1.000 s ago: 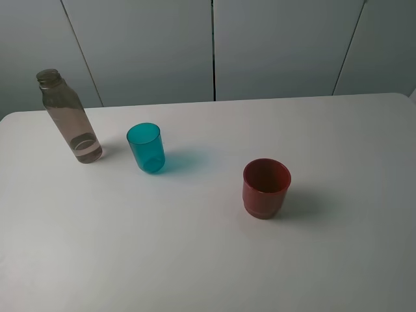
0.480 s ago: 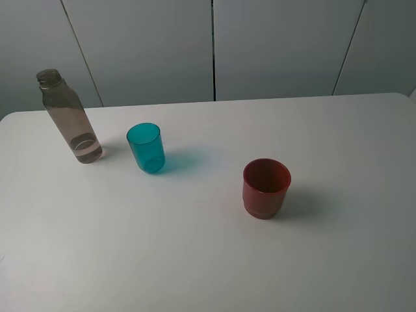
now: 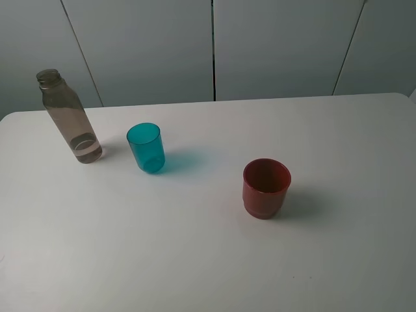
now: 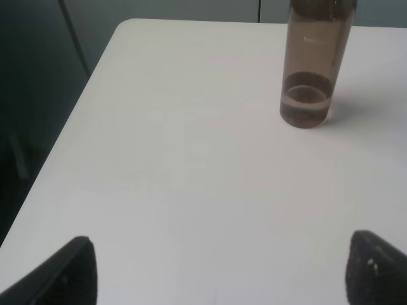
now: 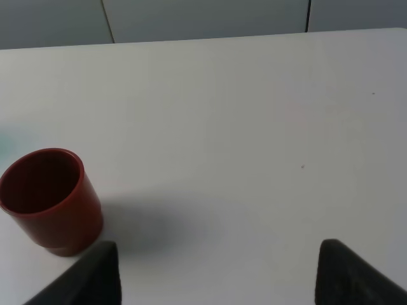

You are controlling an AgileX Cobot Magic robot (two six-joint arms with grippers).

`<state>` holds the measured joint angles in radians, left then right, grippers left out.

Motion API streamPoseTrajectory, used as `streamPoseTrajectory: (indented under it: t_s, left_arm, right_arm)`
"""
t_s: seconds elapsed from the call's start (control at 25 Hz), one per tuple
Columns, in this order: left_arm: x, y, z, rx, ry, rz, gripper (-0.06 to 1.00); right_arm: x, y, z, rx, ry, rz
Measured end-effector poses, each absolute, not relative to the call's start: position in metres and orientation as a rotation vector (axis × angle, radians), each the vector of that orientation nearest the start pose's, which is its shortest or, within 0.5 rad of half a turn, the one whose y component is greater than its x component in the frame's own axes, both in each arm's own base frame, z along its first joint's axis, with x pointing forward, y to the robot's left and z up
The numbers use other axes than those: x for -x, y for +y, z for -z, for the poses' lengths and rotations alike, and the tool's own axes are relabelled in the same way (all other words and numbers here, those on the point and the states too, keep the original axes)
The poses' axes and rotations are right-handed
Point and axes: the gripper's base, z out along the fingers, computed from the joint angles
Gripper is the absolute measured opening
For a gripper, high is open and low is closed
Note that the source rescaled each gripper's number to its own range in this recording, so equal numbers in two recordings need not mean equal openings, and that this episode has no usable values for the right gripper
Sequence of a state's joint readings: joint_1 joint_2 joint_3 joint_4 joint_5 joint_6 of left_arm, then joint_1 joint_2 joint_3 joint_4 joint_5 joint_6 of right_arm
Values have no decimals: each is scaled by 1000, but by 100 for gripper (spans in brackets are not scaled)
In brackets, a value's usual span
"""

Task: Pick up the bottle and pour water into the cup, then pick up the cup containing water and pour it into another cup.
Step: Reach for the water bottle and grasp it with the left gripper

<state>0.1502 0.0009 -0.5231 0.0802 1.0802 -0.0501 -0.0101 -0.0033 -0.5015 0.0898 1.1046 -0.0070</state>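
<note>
The smoky grey-brown bottle (image 3: 68, 117) stands upright at the table's far left with a little water in its base; the left wrist view shows its lower part (image 4: 310, 70). Just right of it stands the teal cup (image 3: 145, 147), upright and empty-looking. The wider red-brown cup (image 3: 266, 188) stands near the middle, also in the right wrist view (image 5: 49, 199). No arm shows in the exterior view. My left gripper (image 4: 219, 273) is open, fingertips wide apart, well short of the bottle. My right gripper (image 5: 219, 270) is open too, with the red-brown cup off to one side of it.
The white table (image 3: 208, 260) carries only these three things. Its left edge and rounded far corner (image 4: 121, 28) show in the left wrist view. Grey wall panels (image 3: 214, 45) stand behind the table.
</note>
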Motion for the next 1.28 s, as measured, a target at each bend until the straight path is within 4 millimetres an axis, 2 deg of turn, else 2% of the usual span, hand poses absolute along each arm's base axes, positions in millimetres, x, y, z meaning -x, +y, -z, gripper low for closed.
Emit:
streamPoseTrajectory:
  t_s: [0.2,0.48,0.84,1.28]
  left_arm:
    - [14,4,-304,207,1986,-159,99]
    - [-6,7,-334,210,2044,-158,99]
    - [-60,15,-351,133,2081,-190,99]
    - [-135,21,-347,-30,2080,-206,99]
  right_arm:
    - [8,7,-274,-4,2082,-102]
    - [8,7,-274,-4,2082,-102]
    - [8,7,-274,4,2082,-98]
    - [8,7,-274,-4,2082,-102]
